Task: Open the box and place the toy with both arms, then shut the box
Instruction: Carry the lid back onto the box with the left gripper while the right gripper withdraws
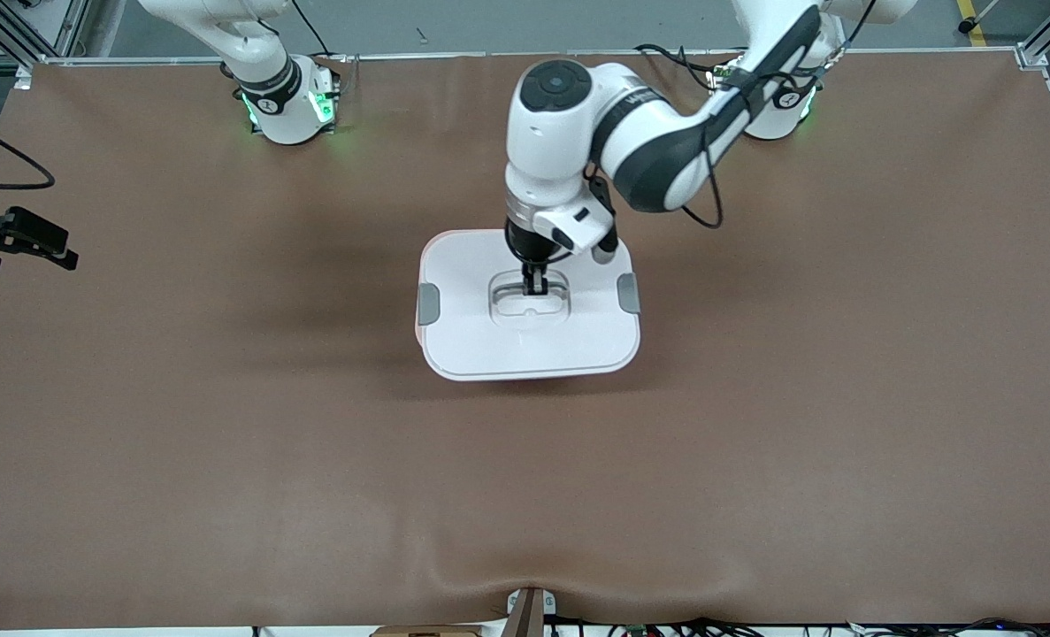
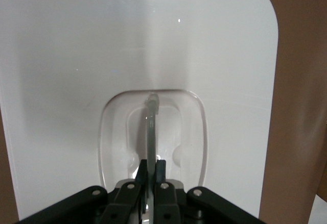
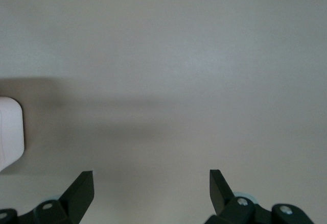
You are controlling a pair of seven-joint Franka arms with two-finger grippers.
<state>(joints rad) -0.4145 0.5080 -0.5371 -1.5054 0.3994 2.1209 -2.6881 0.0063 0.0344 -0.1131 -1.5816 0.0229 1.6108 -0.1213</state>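
Note:
The box [image 1: 529, 341] stands in the middle of the table with its white lid [image 2: 76, 55] held above it. A grey clip [image 1: 428, 303] sits on each short side of the lid. My left gripper [image 1: 534, 287] reaches straight down into the lid's recessed centre. It is shut on the clear handle [image 2: 151, 127], which stands upright between the fingers of the left gripper [image 2: 152, 164]. My right gripper [image 3: 152, 175] is open with nothing between its fingers and hangs over bare surface. The toy is out of view.
A sliver of the box's pink base [image 1: 417, 329] shows under the lid toward the right arm's end. Black hardware with a cable [image 1: 20, 237] sticks in over the table's edge at that end. A white rounded corner [image 3: 10, 132] shows in the right wrist view.

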